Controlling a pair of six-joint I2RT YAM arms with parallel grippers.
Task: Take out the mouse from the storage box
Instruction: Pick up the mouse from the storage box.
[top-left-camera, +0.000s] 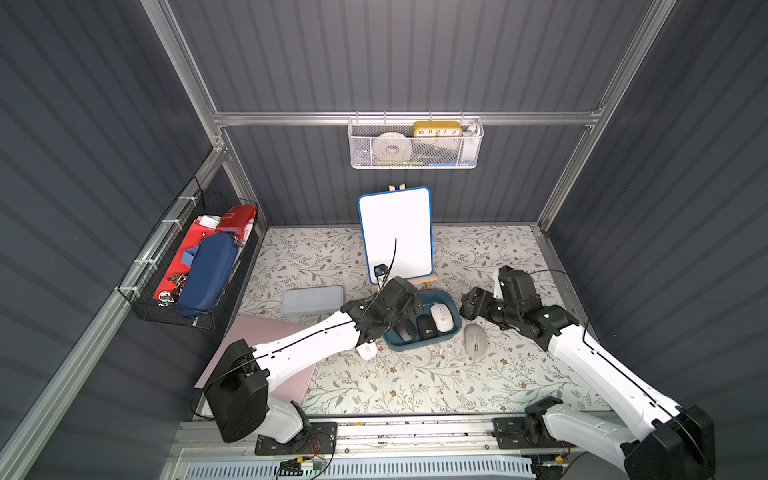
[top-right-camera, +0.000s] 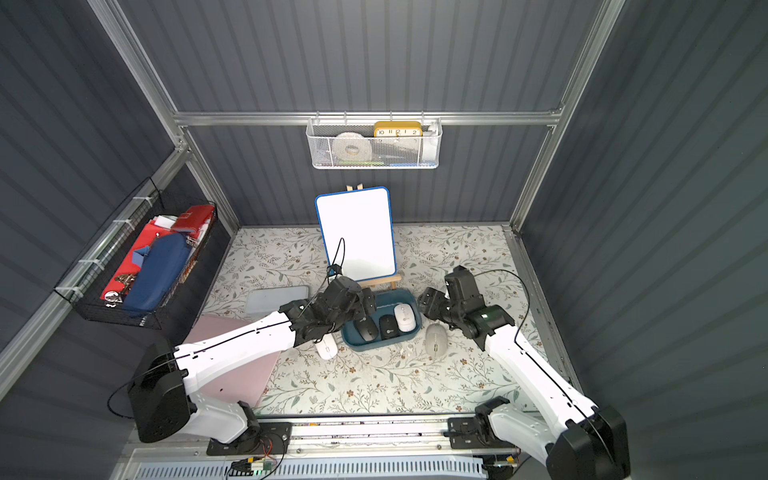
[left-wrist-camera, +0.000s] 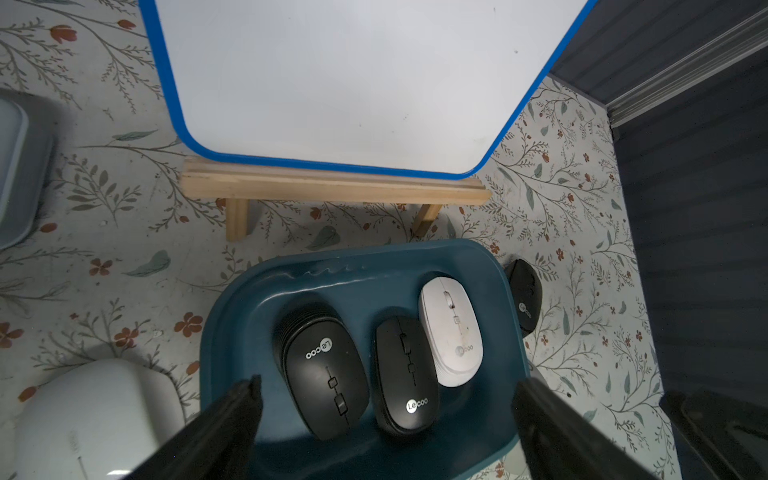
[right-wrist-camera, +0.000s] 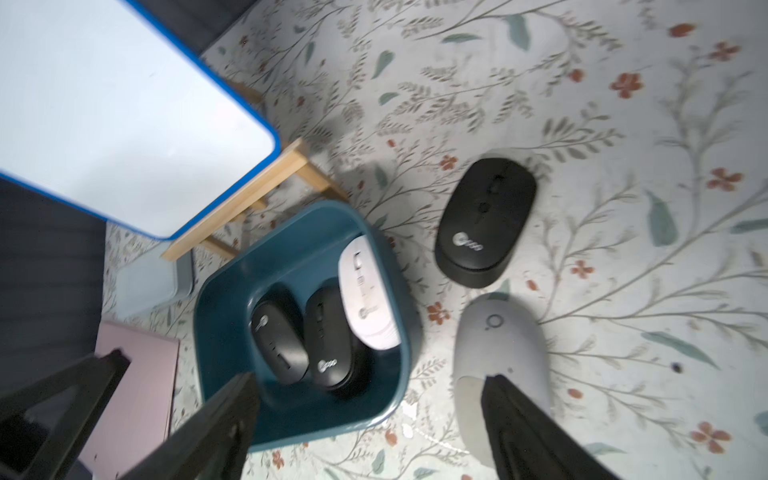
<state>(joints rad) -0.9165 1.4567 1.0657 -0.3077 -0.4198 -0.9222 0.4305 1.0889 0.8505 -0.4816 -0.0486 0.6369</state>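
Storage box (top-left-camera: 419, 344) sits on the table (top-left-camera: 415, 382) in both top views, just in front of the whiteboard (top-left-camera: 395, 232), with three mice inside. Left gripper (top-left-camera: 392, 319) hangs over one end, right gripper (top-left-camera: 469, 306) is just beside the opposite wall.

Left wrist view: jaws wide apart and empty, straddling a black mouse (left-wrist-camera: 324, 370) with a second black mouse (left-wrist-camera: 407, 374) snug against it.

Right wrist view: jaws apart too, holding nothing, above a grey mouse (right-wrist-camera: 498, 332) lying outside the box.

My worry: closing down could pinch both black ones, or catch the wall and drag the tub.
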